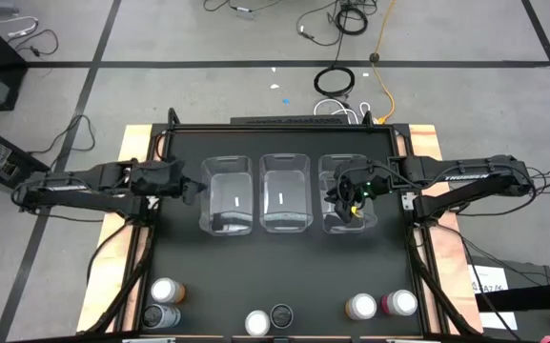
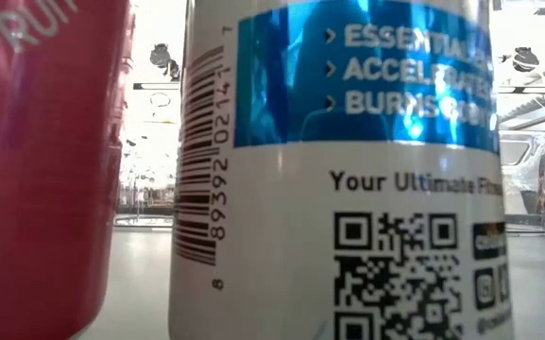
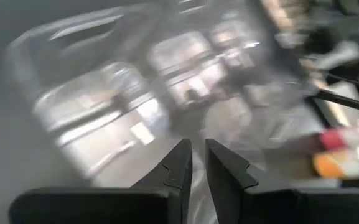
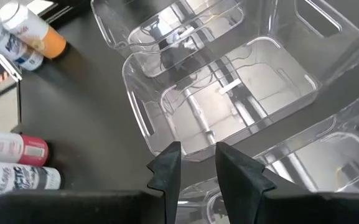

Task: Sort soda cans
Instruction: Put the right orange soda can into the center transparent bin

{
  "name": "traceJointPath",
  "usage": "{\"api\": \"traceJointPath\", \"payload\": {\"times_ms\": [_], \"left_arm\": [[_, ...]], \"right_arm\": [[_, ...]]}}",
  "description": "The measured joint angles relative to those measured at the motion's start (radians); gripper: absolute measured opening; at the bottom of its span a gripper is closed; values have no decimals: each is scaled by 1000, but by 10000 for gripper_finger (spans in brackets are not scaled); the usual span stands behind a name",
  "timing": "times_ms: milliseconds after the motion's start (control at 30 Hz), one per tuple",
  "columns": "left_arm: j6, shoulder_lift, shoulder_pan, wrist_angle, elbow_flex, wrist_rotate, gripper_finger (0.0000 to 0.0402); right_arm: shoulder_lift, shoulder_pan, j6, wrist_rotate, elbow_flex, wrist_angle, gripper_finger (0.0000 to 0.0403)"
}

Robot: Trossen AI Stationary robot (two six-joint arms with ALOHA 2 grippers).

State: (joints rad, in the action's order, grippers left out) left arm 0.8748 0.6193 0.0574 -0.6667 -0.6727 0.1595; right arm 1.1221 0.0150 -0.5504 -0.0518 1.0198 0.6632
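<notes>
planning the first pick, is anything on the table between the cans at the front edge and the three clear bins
Nothing visible. In the high view, bare black table separates the six soda cans along the front edge from the three clear bins. The left gripper sits beside the left bin, the right gripper over the right bin, both empty.

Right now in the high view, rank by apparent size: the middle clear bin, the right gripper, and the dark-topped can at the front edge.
Largest to smallest:
1. middle clear bin
2. right gripper, over the right-hand bin
3. dark-topped can
The gripper sits higher, nearer the camera, so its lead over the can is less certain.
</notes>
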Motion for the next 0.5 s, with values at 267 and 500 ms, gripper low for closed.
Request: {"api": "traceJointPath", "payload": {"times_ms": [267, 500], "left_arm": [[-325, -2, 0, 192, 0, -30, 55], [-383, 18, 0, 213, 0, 9, 55]], "right_arm": [[0, 0, -106, 0, 0, 0, 93], [0, 0, -188, 0, 0, -1, 93]]}}
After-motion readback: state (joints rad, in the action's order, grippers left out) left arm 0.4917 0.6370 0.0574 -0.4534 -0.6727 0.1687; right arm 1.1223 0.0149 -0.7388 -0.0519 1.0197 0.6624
